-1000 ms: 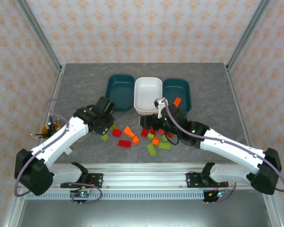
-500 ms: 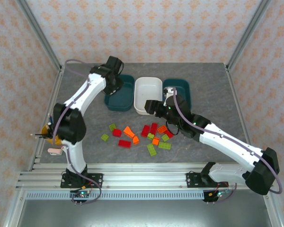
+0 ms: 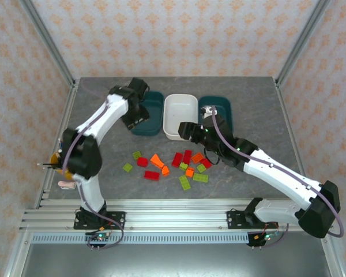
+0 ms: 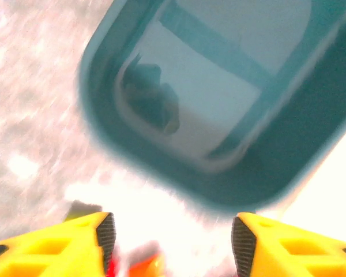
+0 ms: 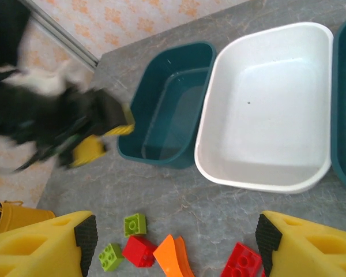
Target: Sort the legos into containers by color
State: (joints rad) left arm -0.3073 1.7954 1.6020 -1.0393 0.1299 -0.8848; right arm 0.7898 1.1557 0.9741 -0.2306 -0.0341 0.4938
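Top view: left teal tub [image 3: 151, 109], white tub [image 3: 180, 115] and right teal tub [image 3: 222, 111] sit side by side toward the desk's [image 3: 104, 98] 12 o'clock edge. Bricks [image 3: 167, 164] lie scattered at 6 o'clock of the white tub. There is bare desk at 9 and 12 o'clock of the tubs. The left claw [image 3: 134, 118] is at the left teal tub's 9 o'clock rim, the right claw [image 3: 183, 129] at the white tub's 6 o'clock rim.

Left wrist: claw [image 4: 170, 231] released, fingers apart. The teal tub [image 4: 95, 115] is at 12 o'clock with a dark blur inside; can't tell what it is.

Right wrist: claw [image 5: 176, 231] released, fingers wide. The white tub [image 5: 259, 182] is at 1 o'clock with a plain bottom. Green, red and orange bricks [image 5: 139, 251] are at 6 o'clock.
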